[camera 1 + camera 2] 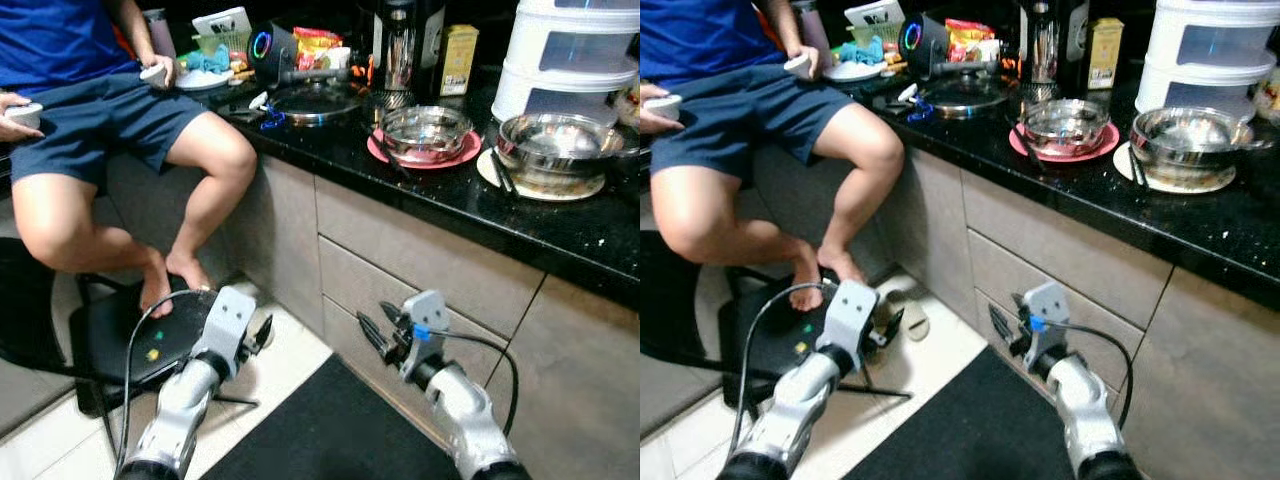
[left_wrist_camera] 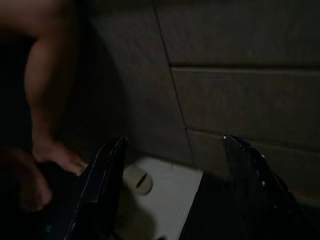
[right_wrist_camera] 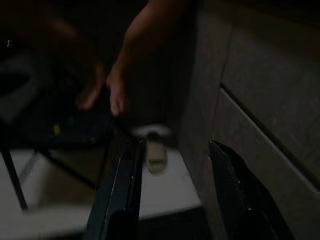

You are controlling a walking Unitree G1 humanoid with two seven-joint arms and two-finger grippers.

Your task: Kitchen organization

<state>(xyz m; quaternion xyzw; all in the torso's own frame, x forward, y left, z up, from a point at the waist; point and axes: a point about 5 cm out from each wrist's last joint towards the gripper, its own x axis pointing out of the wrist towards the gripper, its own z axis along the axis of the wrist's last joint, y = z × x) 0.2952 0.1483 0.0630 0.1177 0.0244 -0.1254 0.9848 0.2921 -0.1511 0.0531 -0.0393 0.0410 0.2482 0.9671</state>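
Both hands hang low by the drawers (image 1: 420,262), left hand (image 1: 262,333) and right hand (image 1: 375,328) spread open, holding nothing; steel bowls (image 1: 425,130) up on the bench (image 1: 470,200).

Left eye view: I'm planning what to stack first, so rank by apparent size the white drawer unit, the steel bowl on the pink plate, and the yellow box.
1. White drawer unit, though cropped.
2. Steel bowl on the pink plate.
3. Yellow box, which stands farther back, so its true size is less sure.
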